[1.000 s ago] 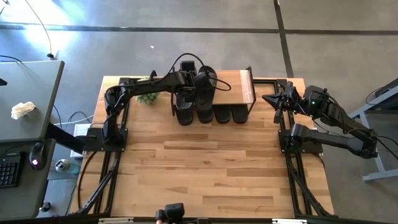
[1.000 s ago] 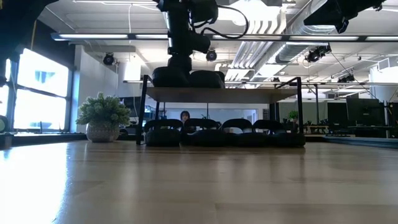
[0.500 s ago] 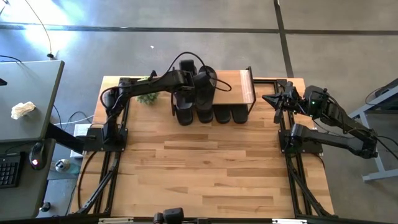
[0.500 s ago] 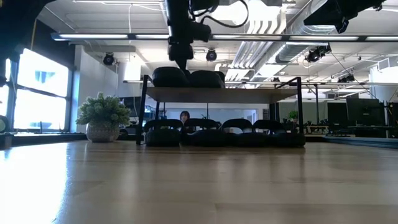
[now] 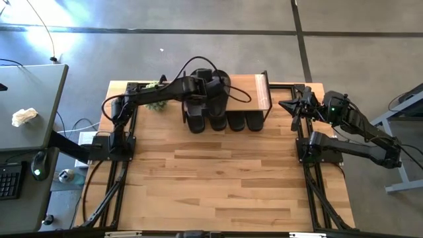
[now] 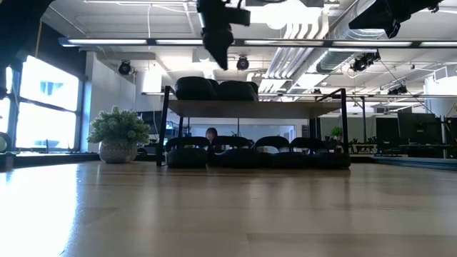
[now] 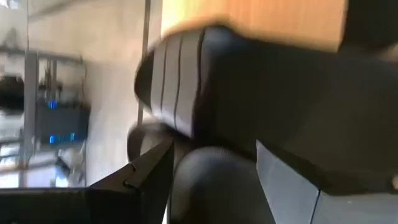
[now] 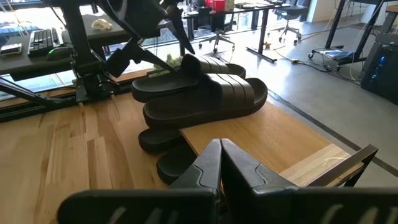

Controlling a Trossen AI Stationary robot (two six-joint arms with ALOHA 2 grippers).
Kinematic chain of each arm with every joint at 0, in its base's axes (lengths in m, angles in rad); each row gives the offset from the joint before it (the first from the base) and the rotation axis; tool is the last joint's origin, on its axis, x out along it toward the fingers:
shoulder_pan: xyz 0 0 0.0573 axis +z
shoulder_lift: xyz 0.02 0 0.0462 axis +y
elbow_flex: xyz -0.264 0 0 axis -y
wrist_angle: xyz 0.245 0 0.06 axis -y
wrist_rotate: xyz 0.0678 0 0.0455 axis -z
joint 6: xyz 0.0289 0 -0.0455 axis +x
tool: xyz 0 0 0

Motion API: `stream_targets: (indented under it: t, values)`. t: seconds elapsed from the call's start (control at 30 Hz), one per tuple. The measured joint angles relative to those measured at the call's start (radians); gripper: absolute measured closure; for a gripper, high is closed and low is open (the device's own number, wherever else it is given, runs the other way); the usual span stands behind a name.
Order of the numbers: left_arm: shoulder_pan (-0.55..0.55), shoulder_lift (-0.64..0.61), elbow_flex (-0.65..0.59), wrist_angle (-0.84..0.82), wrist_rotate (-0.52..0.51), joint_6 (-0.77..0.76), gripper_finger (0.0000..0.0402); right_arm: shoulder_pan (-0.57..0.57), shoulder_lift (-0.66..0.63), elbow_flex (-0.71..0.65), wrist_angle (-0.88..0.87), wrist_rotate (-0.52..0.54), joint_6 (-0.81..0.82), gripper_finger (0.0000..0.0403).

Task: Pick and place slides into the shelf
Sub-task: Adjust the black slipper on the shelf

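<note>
The shelf [image 6: 285, 108] stands at the table's far edge. Two black slides [image 6: 196, 88] [image 6: 237, 90] lie side by side, soles down, on the left part of its wooden plank [image 5: 248, 92]. Several more slides [image 6: 275, 151] stand in a row on the table under it. My left gripper [image 6: 218, 61] hangs open just above the two upper slides, clear of them; in the left wrist view its fingers [image 7: 149, 180] stand wide apart with a slide [image 7: 236, 81] beyond them. My right gripper [image 8: 221, 155] is shut, above the table just right of the shelf.
A small potted plant [image 6: 118, 132] stands on the table left of the shelf. The near part of the wooden table [image 5: 225, 185] lies bare. A desk with a keyboard [image 5: 10, 178] stands beyond the table's left edge.
My left gripper has opened and let go of the left slide on the shelf's top. It has then risen clear of that slide and tipped. The slide stays where it lay on the plank.
</note>
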Motion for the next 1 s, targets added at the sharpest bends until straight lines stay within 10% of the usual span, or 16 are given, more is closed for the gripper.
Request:
stream_targets:
  t: [0.5, 1.0]
  values:
    - [0.023, 0.000, 0.005, 0.204, 0.140, 0.216, 0.0190, 0.000, 0.000, 0.000, 0.000, 0.000, 0.000, 0.0403]
    - [0.037, 0.128, 0.004, 0.259, -0.050, 0.302, 0.0190, 0.000, 0.000, 0.000, 0.000, 0.000, 0.000, 0.0403]
